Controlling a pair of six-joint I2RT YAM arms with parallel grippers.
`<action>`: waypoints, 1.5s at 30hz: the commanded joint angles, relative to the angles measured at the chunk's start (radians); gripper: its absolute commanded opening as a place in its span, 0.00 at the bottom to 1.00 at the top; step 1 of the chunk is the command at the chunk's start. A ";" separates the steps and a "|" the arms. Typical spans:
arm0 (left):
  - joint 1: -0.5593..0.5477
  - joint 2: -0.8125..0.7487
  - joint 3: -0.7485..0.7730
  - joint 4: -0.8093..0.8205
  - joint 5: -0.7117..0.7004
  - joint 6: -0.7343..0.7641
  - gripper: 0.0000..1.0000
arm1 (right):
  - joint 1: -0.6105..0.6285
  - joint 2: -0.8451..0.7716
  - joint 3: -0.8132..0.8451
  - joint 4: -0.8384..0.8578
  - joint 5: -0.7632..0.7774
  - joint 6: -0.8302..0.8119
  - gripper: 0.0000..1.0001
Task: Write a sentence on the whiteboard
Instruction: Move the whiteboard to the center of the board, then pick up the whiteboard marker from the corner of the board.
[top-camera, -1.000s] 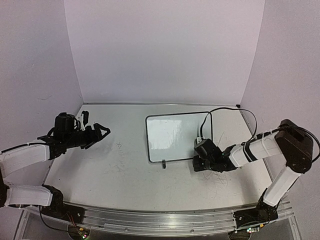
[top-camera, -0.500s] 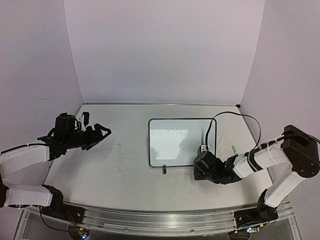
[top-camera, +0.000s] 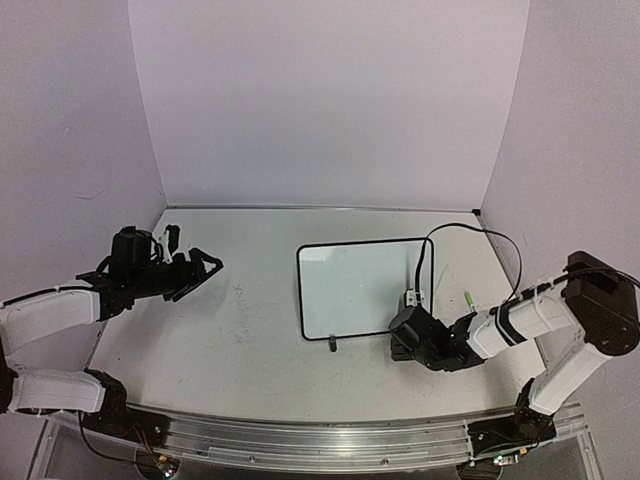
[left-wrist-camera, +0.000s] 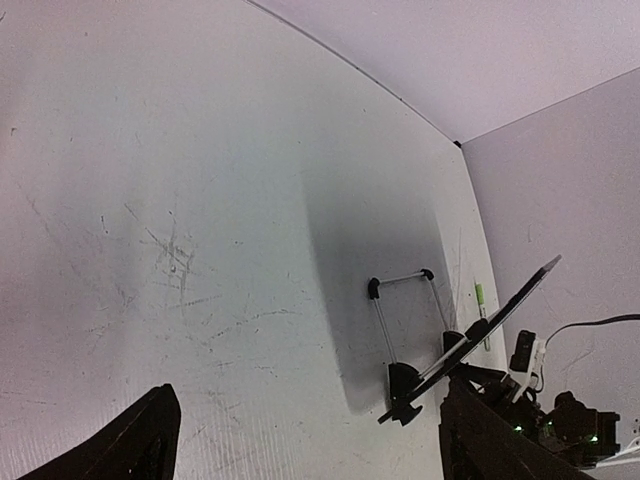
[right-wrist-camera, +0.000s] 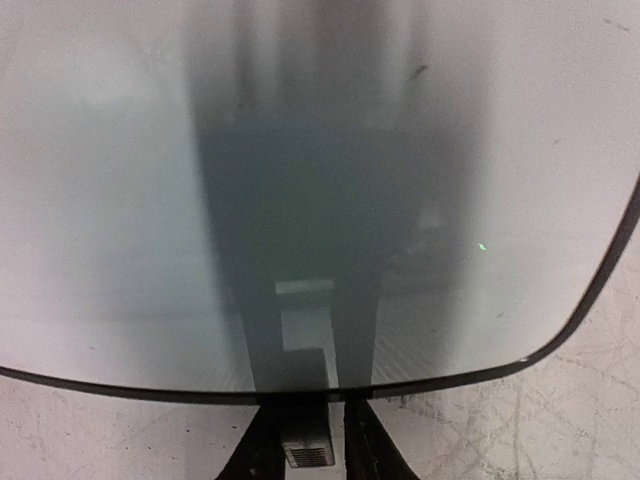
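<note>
Two arms frame the scene. The whiteboard (top-camera: 365, 290) stands right of centre on the surface (top-camera: 250, 330), leaning back on its small feet, which turns its glossy face up toward the arms. The sentence cannot be made out on that face in any view. The right gripper (top-camera: 398, 338) sits low at the board's near edge. Its fingers (right-wrist-camera: 262, 452) are set narrowly either side of a black foot (right-wrist-camera: 305, 455), probably to square the board. Whether they press on it cannot be told. The left gripper (top-camera: 205, 268) hovers well apart at the left with its fingers spread wide and nothing between them, apparently kept clear of the work. A green marker (top-camera: 467, 298) lies on the surface just right of the board. Compared with a second ago, the board has shifted slightly right and nearer and sits squarer. The right arm has drawn back, uncovering the marker, and the left arm is unchanged.
</note>
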 joint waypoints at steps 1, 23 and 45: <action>-0.007 0.008 0.027 0.013 0.012 -0.002 0.91 | 0.000 -0.092 -0.017 -0.050 0.060 0.045 0.39; -0.033 0.030 0.062 0.016 0.011 0.003 0.91 | -0.649 -0.652 0.078 -0.415 -0.163 -0.180 0.81; -0.034 0.025 0.051 0.009 0.030 0.113 0.92 | -0.903 0.198 0.509 -0.638 -0.437 -0.494 0.33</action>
